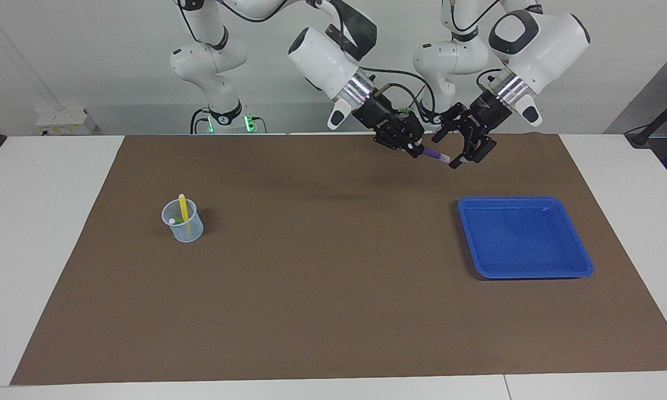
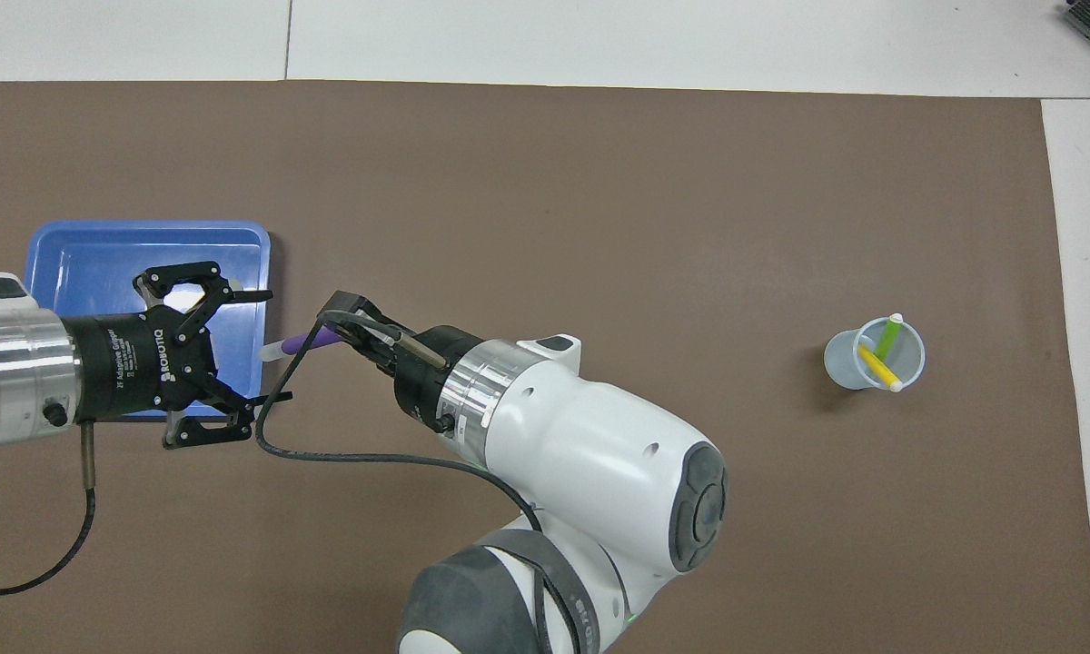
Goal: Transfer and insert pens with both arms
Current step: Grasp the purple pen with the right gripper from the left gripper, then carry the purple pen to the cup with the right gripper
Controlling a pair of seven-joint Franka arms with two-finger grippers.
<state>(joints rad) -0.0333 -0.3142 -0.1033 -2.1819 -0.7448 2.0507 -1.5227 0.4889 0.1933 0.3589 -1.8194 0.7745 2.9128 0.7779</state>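
Right gripper [image 1: 417,149] clamps the purple pen [image 1: 434,155] by its coloured end, pale cap poking out toward the left gripper [image 1: 460,145]. Left gripper has its fingers spread wide on either side of the cap, not touching it. Both hang over the mat [image 1: 333,311] beside the tray's [image 1: 525,272] corner nearest the robots, at the left arm's end of the table. So the handover looks done: pen is with the right arm only.

Tray is empty, blue. Cup [image 1: 183,228] stands well apart, toward the right arm's end, with the yellow pen [image 1: 183,208] and green pen [image 2: 887,338] already in it, leaning against the rim.

Two of three pens are inserted. Left to do, by my read: right arm carries the purple pen across to the cup and drops it in, and the left arm has nothing more to fetch.
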